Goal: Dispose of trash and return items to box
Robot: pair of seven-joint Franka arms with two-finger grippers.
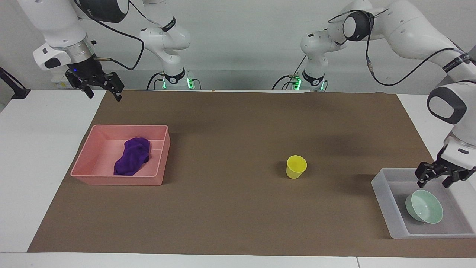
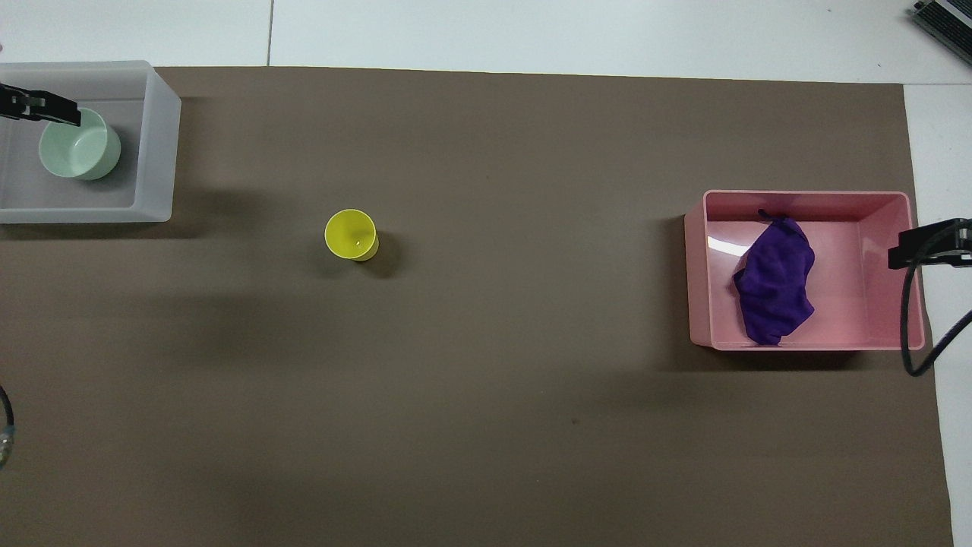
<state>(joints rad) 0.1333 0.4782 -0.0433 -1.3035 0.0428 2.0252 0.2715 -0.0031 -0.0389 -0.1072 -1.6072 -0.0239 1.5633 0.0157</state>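
Observation:
The mint-green bowl (image 1: pixel 424 206) lies tilted inside the translucent box (image 1: pixel 385 203) at the left arm's end of the table; both show in the overhead view, bowl (image 2: pixel 80 144) and box (image 2: pixel 156 144). My left gripper (image 1: pixel 434 182) hangs open just above the box, apart from the bowl; only its tip (image 2: pixel 30 106) shows in the overhead view. The yellow cup (image 1: pixel 296 166) stands upright on the brown mat, also seen from overhead (image 2: pixel 351 235). The purple cloth (image 1: pixel 132 156) lies in the pink tray (image 1: pixel 115 181). My right gripper (image 1: pixel 104 95) is open and raised, holding nothing.
The pink tray (image 2: pixel 809 197) with the cloth (image 2: pixel 774 292) sits at the right arm's end of the brown mat (image 1: pixel 230 208). The right gripper (image 2: pixel 930 247) waits over the mat's edge beside the tray. White tabletop borders the mat.

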